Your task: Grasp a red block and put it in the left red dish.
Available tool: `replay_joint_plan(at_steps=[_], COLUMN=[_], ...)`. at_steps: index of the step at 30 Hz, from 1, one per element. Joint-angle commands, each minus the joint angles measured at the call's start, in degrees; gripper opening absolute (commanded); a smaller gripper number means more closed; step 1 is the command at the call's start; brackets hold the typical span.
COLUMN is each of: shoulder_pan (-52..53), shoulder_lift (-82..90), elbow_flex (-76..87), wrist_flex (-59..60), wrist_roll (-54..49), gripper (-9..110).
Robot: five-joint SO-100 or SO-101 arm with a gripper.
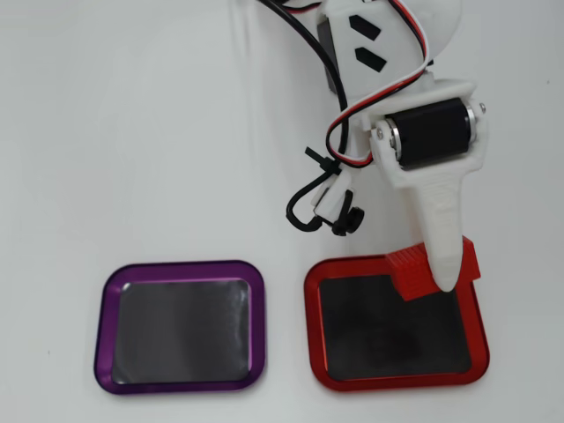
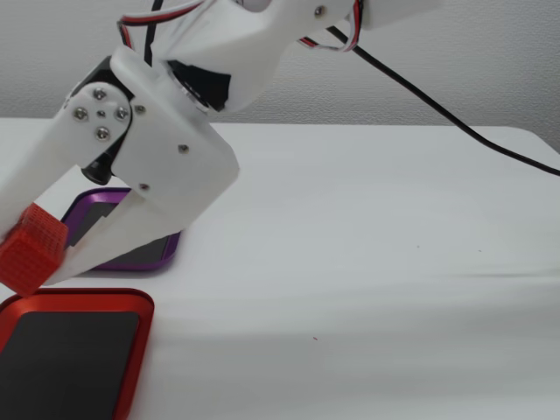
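The red block (image 1: pixel 414 271) is a small bumpy red brick held over the far right corner of the red dish (image 1: pixel 322 335). My white gripper (image 1: pixel 446 278) is shut on it, one finger lying across its top in the overhead view. In the fixed view the red block (image 2: pixel 31 250) hangs between the white fingers (image 2: pixel 96 249), a little above the red dish (image 2: pixel 140 308) at the lower left. The dish has a shiny red rim and a dark inner surface, with nothing lying on it.
A purple-rimmed tray (image 1: pixel 110 291) of the same shape lies left of the red dish in the overhead view, and behind it (image 2: pixel 171 254) in the fixed view. Black and red cables (image 1: pixel 308 207) hang from the arm above the dish. The white table (image 2: pixel 394 289) spreads to the right.
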Motion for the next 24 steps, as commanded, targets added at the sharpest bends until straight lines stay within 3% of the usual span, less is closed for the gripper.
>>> replay_joint_plan(at_steps=[1,24], shoulder_pan=[-0.53,-0.44], shoulder_lift=[0.7,1.49], elbow_flex=[-2.29,-2.29], wrist_flex=[1.76,4.13], wrist_roll=[-0.44,-0.53], gripper=[4,12])
